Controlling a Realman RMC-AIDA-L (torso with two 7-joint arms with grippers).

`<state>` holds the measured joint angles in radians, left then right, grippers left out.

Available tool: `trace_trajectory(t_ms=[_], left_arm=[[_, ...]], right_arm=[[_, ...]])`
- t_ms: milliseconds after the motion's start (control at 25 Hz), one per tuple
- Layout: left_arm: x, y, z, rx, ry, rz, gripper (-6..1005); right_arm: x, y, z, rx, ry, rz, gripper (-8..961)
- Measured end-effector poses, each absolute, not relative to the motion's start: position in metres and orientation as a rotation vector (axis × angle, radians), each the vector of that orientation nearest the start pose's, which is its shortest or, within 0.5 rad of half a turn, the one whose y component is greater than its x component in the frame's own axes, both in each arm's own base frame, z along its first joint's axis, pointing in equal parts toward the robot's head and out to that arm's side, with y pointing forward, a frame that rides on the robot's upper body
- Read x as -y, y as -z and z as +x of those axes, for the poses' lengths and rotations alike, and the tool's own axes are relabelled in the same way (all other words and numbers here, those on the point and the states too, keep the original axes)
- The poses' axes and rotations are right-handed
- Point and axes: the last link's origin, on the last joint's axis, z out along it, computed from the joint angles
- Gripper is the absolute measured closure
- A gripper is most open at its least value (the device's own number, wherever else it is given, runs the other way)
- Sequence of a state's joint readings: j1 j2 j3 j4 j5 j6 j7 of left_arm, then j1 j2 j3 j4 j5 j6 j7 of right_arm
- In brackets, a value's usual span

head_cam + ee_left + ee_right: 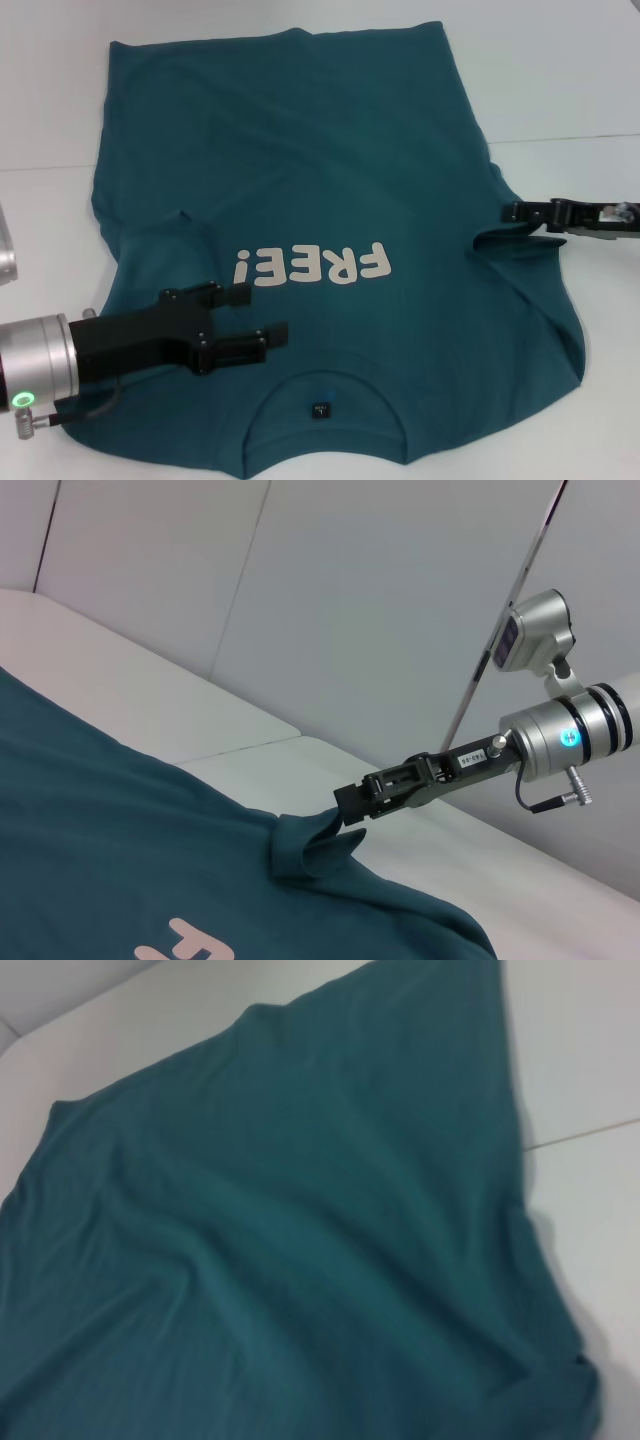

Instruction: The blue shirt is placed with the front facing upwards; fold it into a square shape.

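My left gripper (262, 312) hovers over the near-left chest of the blue shirt (330, 180), fingers (225, 294) spread apart, holding nothing. Shirt lies front up across the white tabletop (570, 80), collar (325, 385) nearest me, "FREE!" lettering (312, 266) mid-chest. At the right edge, my right gripper (350, 805) has its fingers open at bunched sleeve fabric (300, 845).
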<state>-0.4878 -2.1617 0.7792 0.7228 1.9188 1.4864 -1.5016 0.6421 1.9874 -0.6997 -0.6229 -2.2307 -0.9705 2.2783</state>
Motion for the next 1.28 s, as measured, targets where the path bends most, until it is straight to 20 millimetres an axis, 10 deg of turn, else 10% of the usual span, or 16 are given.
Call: trace_trajectory(t_ms=[600,1280], left_arm=[[-0.326,0.025,-0.246,0.777,0.783,-2.668,124],[-0.326,0.025,-0.245,0.783,0.789,-2.668,124]], right_arm=[[-0.435,-0.013,0.288,-1.421,-0.429,-1.93,39],[-0.414,-0.049,0.322,-1.413,-0.419,-1.865,39]])
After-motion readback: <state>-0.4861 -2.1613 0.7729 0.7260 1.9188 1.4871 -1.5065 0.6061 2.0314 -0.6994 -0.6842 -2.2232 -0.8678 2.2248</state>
